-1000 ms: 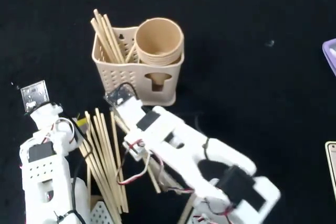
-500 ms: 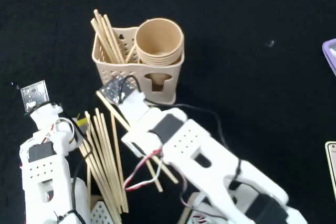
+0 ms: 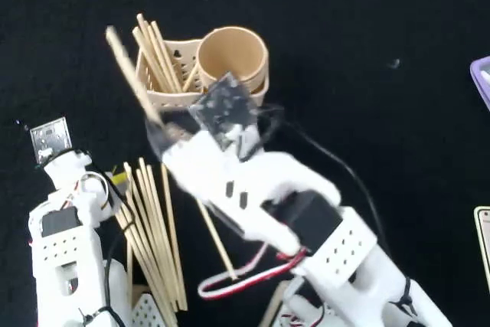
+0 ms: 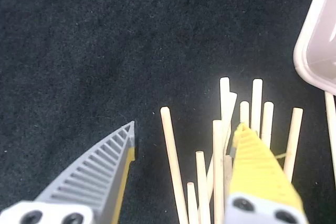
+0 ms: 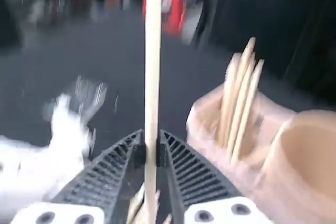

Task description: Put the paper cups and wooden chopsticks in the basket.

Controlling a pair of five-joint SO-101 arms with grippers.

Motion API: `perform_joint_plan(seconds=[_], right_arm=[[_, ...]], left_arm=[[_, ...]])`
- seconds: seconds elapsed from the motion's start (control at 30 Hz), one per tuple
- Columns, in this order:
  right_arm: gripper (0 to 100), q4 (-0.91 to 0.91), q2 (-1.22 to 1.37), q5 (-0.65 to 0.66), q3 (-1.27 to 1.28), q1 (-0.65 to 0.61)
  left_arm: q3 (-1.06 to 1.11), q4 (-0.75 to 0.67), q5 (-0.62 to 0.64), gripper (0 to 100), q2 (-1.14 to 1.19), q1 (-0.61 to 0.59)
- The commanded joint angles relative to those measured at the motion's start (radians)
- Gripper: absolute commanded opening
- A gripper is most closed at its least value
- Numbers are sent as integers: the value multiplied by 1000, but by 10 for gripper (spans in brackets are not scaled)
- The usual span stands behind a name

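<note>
Right pincer (image 5: 151, 153): clamped on one held chopstick (image 3: 130, 74), up off the desk (image 3: 383, 112) in front of the basket (image 3: 172, 97).
Change: a second ago you had this arm low at the pile. It has since lifted and swung toward the basket.
Held chopstick: tilted, with its upper end beside the basket's rim, near the standing chopsticks (image 3: 153, 47).
Basket contents: stacked paper cups (image 3: 232, 55) beside those sticks.
Left pincer (image 4: 186, 129): fingers apart, low over the loose chopsticks (image 4: 220, 150), unmoved.
Meaning: you have one stick picked and nearly delivered, but the pile on the desk remains.
</note>
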Motion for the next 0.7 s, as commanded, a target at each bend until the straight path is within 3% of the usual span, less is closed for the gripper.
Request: perform_joint_plan(seconds=[0.0, 0.17, 0.3, 0.43, 0.57, 0.67], right_arm=[[10, -416, 16, 6, -56, 97], [10, -733, 156, 9, -64, 173], [10, -867, 265, 11, -59, 222], [11, -858, 335, 9, -35, 232], [20, -727, 321, 6, -19, 216], [132, -649, 323, 6, -13, 210]], left_arm=[[-8, -15, -2, 292, -14, 4], [-8, -15, -2, 292, -14, 7], [-8, -15, -2, 292, -14, 7], [-8, -15, -2, 292, -14, 7], [-8, -15, -2, 292, -14, 8], [-8, -15, -2, 292, -14, 8]])
